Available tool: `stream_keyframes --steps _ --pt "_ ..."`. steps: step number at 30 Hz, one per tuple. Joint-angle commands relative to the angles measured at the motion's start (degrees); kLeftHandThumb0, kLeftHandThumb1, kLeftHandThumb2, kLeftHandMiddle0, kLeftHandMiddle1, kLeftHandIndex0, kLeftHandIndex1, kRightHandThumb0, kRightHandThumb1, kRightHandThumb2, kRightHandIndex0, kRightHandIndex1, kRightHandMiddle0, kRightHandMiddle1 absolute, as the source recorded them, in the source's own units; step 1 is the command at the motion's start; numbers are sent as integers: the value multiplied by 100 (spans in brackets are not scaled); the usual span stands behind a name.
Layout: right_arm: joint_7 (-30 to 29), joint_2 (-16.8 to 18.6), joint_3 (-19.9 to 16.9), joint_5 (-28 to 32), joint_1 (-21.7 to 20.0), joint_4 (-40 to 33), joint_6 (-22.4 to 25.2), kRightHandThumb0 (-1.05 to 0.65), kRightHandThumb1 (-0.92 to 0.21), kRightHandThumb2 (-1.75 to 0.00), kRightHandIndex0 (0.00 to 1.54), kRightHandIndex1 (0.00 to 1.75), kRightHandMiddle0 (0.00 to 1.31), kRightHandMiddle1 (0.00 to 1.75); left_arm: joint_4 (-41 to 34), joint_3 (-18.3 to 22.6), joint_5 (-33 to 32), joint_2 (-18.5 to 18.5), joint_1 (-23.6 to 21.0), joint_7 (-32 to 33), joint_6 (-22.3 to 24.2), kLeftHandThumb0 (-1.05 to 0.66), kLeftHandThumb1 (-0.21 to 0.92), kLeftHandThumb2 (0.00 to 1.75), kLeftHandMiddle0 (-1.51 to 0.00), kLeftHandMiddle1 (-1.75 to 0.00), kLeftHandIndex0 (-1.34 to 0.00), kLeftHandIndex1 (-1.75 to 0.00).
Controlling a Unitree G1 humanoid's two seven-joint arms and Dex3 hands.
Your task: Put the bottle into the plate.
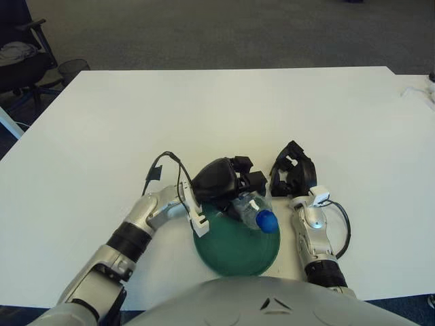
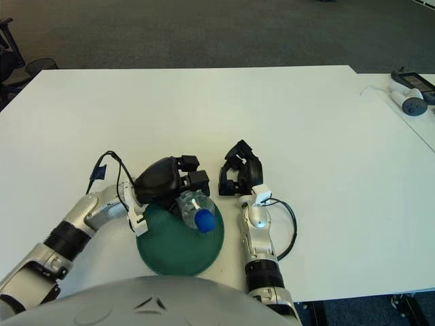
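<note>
Fingers (image 1: 250, 182) of left hand (image 1: 224, 180) clamped round clear blue-capped plastic bottle (image 1: 255, 210), over green plate (image 1: 234, 246) at 12 o'clock; likely light, slippery, crushable: grip mid-body; right hand (image 1: 293, 176) idle at 3 o'clock, fingers curled.

Bottle (image 1: 253, 208): clear plastic, blue cap, tilted with cap toward the robot, over the far part of the plate. Plate (image 1: 231, 251): round, dark green, flat, partly covered by the bottle.
</note>
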Motion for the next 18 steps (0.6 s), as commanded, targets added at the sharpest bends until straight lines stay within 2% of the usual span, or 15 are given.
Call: stream_keyframes --steps 1,5,10,18 --pt "20 178 -34 185 474 418 53 0 5 -170 91 166 66 175 -74 -83 319 141 -64 317 85 -41 50 117 -135 -175 -113 -175" --pt "-12 162 -13 127 475 414 67 0 4 -170 90 166 65 175 -930 39 51 491 263 -80 88 -41 44 124 -137 -175 -116 -175" --pt "27 158 -13 156 465 431 78 0 3 -169 90 167 64 175 -1115 -19 -119 634 264 -371 144 -41 39 130 -139 -175 -119 -175" --pt "21 176 -30 146 445 481 39 0 3 -169 89 167 64 175 -1323 -50 -259 758 323 -760 214 -44 38 131 -141 -175 -120 -175"
